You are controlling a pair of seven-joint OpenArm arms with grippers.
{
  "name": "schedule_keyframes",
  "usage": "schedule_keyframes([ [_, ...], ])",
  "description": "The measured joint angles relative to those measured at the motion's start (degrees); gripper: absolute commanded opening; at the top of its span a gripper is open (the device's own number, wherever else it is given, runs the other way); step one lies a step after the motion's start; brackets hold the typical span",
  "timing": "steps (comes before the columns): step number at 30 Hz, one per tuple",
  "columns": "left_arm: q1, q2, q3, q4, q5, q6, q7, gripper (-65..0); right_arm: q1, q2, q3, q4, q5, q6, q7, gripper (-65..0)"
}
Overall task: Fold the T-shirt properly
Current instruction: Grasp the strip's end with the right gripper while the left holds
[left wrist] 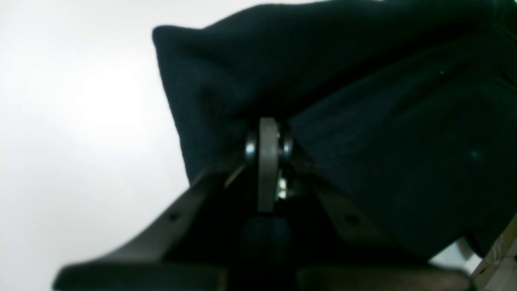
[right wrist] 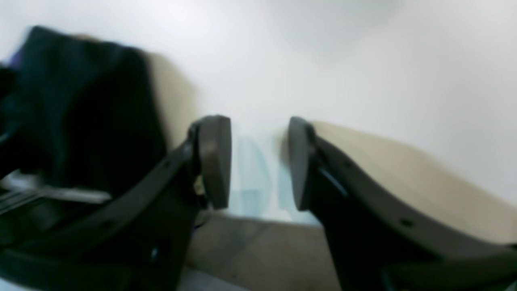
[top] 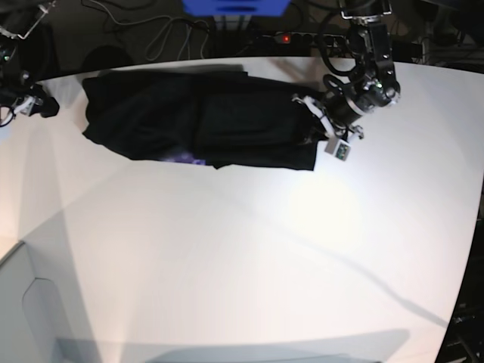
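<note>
Shirt (top: 204,121) is lying in the left tool's (left wrist: 268,135) clamped grip; right tool (right wrist: 258,161) is gaping empty. Uneven one-sided pulling is risking a skewed fold.

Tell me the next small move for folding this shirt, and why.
Probably carry the right gripper inward across the table. The left gripper is shut on the T-shirt edge, while the right gripper is open, holding nothing, beside the other end.

White table (top: 227,265); black T-shirt (top: 204,121) lying on it.
</note>
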Motion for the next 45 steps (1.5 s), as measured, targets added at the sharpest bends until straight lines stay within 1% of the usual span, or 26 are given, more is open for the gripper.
schedule_keyframes([
  [3, 0.0, 0.2, 0.0, 0.0, 0.0, 0.0, -0.2, -65.0, -1.4, -0.3, -1.7, 0.2, 8.9, 0.0, 0.0, -40.5],
  [5, 0.1, 0.2, 0.0, 0.0, 0.0, 0.0, -0.3, -65.0, -1.8, -0.6, -2.6, 0.3, 11.8, 0.0, 0.5, -40.5],
  [6, 0.1, 0.2, 0.0, 0.0, 0.0, 0.0, -0.2, -65.0, -2.0, -0.7, -3.1, 0.4, 12.3, 0.0, 0.3, -40.5],
  [13, 0.2, 0.2, 0.0, 0.0, 0.0, 0.0, -0.3, -65.0, -2.3, -4.6, -3.2, 5.2, 13.4, 0.0, 0.2, -41.0],
  [25, 0.5, 0.2, -0.1, 0.0, 0.0, 0.1, -0.7, -65.0, -2.3, -5.3, -3.3, 5.1, 13.2, 0.0, 0.2, -40.2],
  [27, 0.5, 0.2, -0.1, 0.0, 0.0, 0.1, -0.7, -65.0, -2.3, -5.3, -3.3, 5.1, 13.2, 0.0, 0.2, -37.8],
  [31, 0.5, 0.1, -0.1, 0.0, 0.0, 0.1, -0.7, -65.0, -2.3, -5.3, -3.3, 5.1, 13.2, 0.0, 0.2, -28.0],
  [33, 0.5, 0.1, -0.1, 0.0, 0.0, 0.1, -0.7, -65.0, -2.3, -5.3, -3.3, 5.1, 13.2, 0.0, 0.2, -25.4],
  [41, 0.5, 0.2, -0.1, 0.0, 0.0, 0.1, -0.7, -65.0, -4.1, -5.4, -3.4, 5.0, 13.0, 0.0, 0.1, -25.2],
  [45, 0.5, 0.2, -0.1, 0.0, 0.0, 0.1, -0.7, -65.0, -4.2, -6.3, -3.6, 3.0, 13.7, 0.0, 0.4, -25.3],
])
